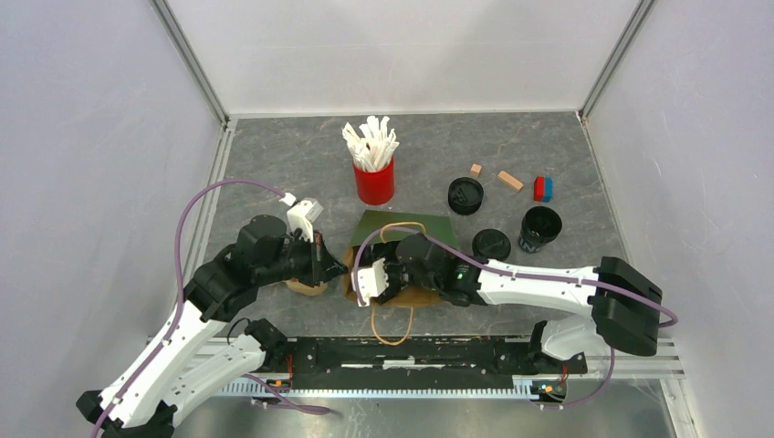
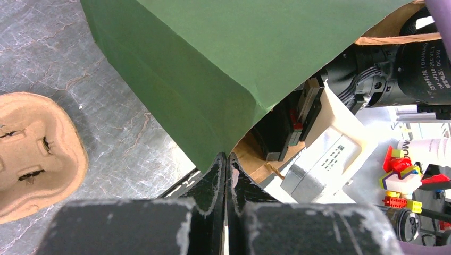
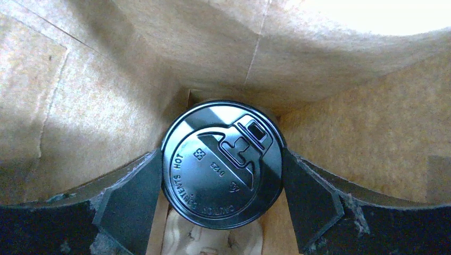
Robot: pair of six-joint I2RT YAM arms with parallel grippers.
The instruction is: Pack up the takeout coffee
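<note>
**Tabletop** (image 1: 274,155): grey, marbled. We list what it carries, largest first.

**Green bag** (image 1: 406,225): paper, brown inside, standing on the tabletop between the two arms. We find the left pincer (image 2: 227,159) clenched on the bag's edge, with green paper nipped between its tips. The right pincer (image 3: 222,162) is inside the bag.

**Cardboard tray** (image 2: 37,154): moulded pulp, left of the left pincer and apart from the bag.

**Red cup** (image 1: 374,182): upright, full of white sticks (image 1: 370,141), beyond both pincers.

**Lidded cup** (image 3: 222,183): black, its flat round lid facing the right wrist camera. It sits deep in the bag, and we see the right pincer grasping it, one finger at each side of the lid.

**Open cup** (image 1: 540,228): black with white lettering, upright, well to the right of the right pincer.

**Loose lids** (image 1: 465,195) (image 1: 491,245): two, black, right of the right pincer and near the open cup.

**Wooden blocks** (image 1: 510,181) (image 1: 475,170): two, beyond the loose lids.

**Red-and-blue block** (image 1: 543,188): one, just right of the wooden blocks.
</note>
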